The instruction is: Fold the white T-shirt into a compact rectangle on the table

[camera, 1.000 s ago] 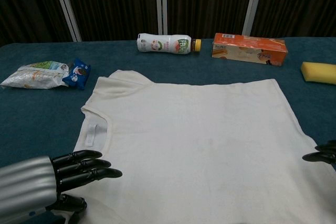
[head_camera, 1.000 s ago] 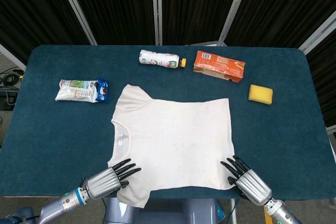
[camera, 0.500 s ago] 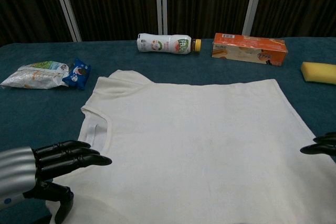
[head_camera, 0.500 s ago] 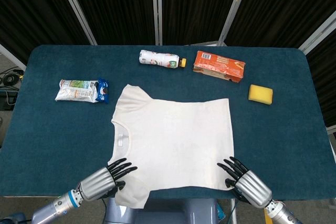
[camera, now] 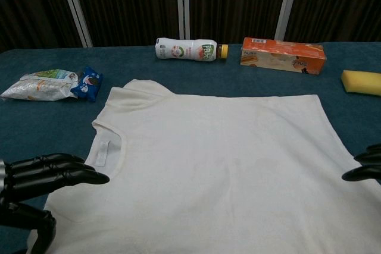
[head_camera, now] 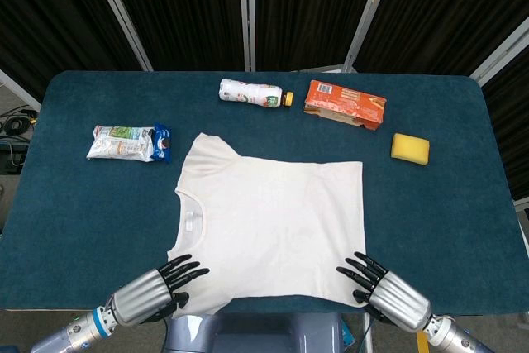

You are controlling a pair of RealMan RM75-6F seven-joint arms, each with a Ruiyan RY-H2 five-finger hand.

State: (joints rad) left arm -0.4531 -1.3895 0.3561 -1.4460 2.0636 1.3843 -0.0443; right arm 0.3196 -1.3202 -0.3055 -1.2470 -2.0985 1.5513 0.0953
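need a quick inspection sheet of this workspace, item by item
surface: dark teal cloth-covered table, rounded corners.
job's things: white T-shirt spread flat and unfolded, collar toward the robot's left, near edge at the table's front edge.
clutter: white drink bottle lying on its side and orange carton at the far edge; yellow sponge at the right; snack packets at the left. All lie apart from the shirt.
hands: left hand at the shirt's near left corner, right hand at its near right corner, fingers extended; whether either pinches the fabric cannot be told.
cables: dark cables on the floor at far left.
surroundings: black curtain panels with pale metal frames.
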